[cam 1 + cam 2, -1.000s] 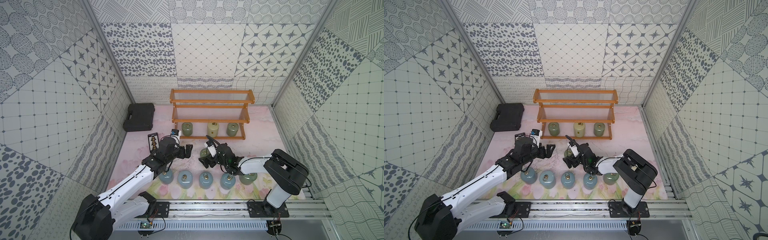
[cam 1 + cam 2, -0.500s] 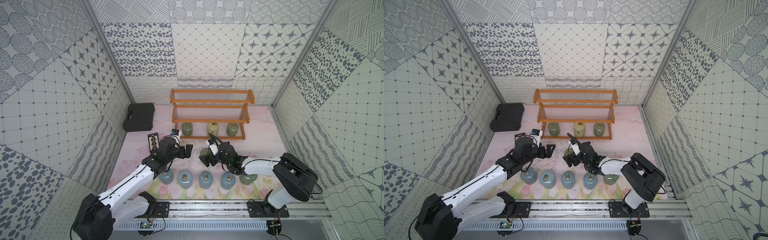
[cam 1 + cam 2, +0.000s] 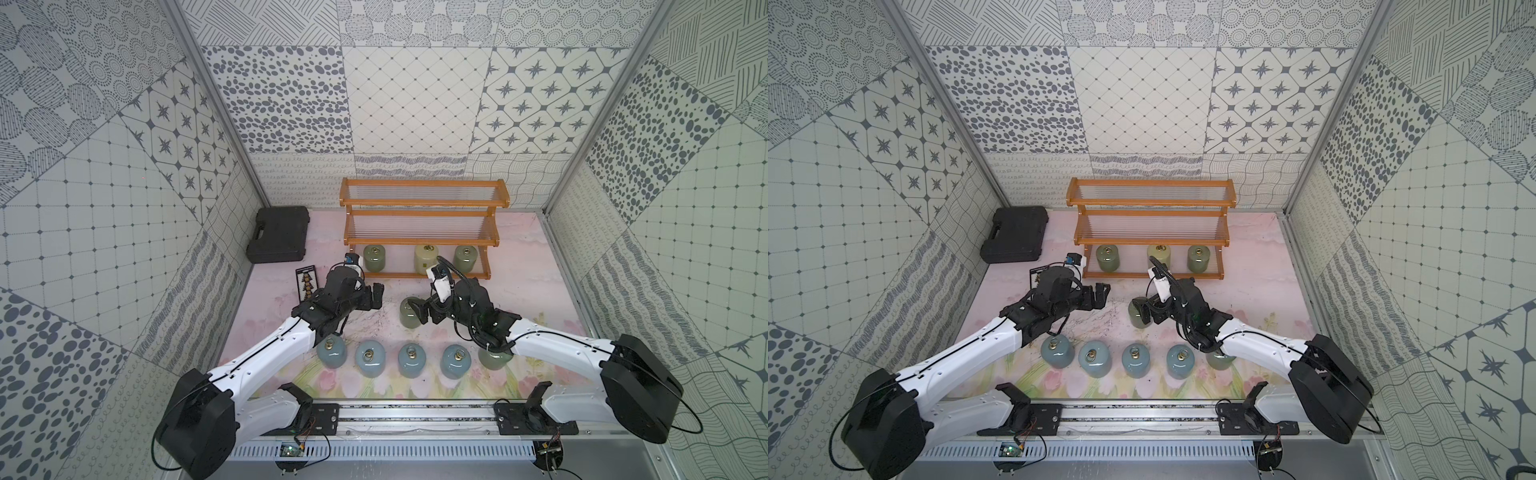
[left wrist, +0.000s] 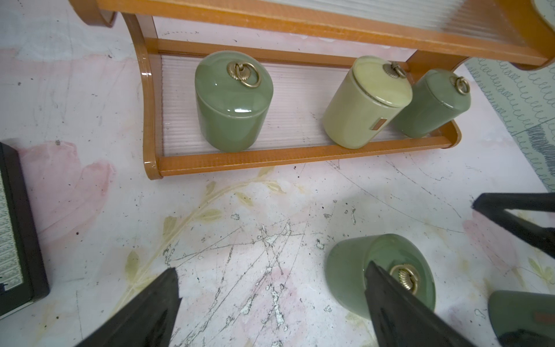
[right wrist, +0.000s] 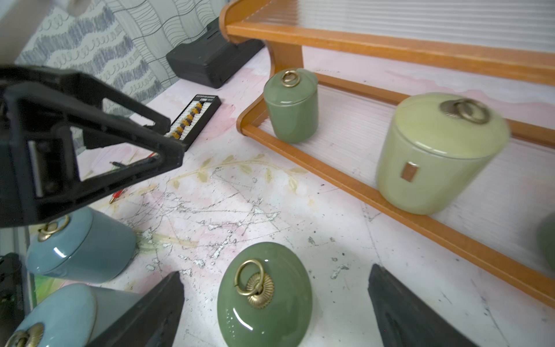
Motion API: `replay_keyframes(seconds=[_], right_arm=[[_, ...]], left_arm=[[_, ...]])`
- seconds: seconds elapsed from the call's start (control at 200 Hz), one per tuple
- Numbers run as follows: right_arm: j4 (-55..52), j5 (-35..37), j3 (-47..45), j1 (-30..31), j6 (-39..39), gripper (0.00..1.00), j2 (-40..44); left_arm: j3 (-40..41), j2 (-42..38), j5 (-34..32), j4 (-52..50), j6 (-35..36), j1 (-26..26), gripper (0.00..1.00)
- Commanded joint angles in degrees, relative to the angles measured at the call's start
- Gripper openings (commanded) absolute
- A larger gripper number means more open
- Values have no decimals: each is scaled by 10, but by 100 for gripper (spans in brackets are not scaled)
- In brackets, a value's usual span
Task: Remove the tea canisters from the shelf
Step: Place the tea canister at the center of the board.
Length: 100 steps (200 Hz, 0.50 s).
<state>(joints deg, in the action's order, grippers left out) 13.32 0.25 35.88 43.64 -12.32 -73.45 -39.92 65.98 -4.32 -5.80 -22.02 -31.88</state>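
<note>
The orange-brown shelf (image 3: 422, 203) stands at the back. Its bottom tier holds three tea canisters: a sage green one (image 3: 374, 257), a cream one (image 3: 426, 257) and another green one (image 3: 465, 257). A fourth green canister (image 5: 264, 297) stands upright on the table in front of the shelf. My right gripper (image 5: 274, 273) is open and has lifted clear of it. My left gripper (image 4: 271, 269) hovers open and empty over bare table, left of that canister (image 4: 348, 270). Both grippers show in both top views, left gripper (image 3: 1100, 293) and right gripper (image 3: 1144, 311).
Several light blue canisters (image 3: 370, 357) stand in a row near the front edge, with a green one (image 3: 492, 359) partly under my right arm. A black case (image 3: 278, 241) lies at the back left. A small black strip of parts (image 5: 195, 120) lies beside it.
My right gripper's jaws have spread wider off the green canister on the table, and the right arm's elbow has swung outward. The left arm has moved slightly.
</note>
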Motion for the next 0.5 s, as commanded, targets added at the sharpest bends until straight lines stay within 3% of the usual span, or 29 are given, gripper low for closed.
replay_keyframes(seconds=[0.0, 0.495], right_arm=[[-16, 41, -2, -21, -24, 100, 41], [-116, 80, -46, -132, -92, 100, 208]], left_arm=[[-14, 26, -35, -2, -18, -2, 100], [-102, 175, 7, 52, -2, -26, 100]])
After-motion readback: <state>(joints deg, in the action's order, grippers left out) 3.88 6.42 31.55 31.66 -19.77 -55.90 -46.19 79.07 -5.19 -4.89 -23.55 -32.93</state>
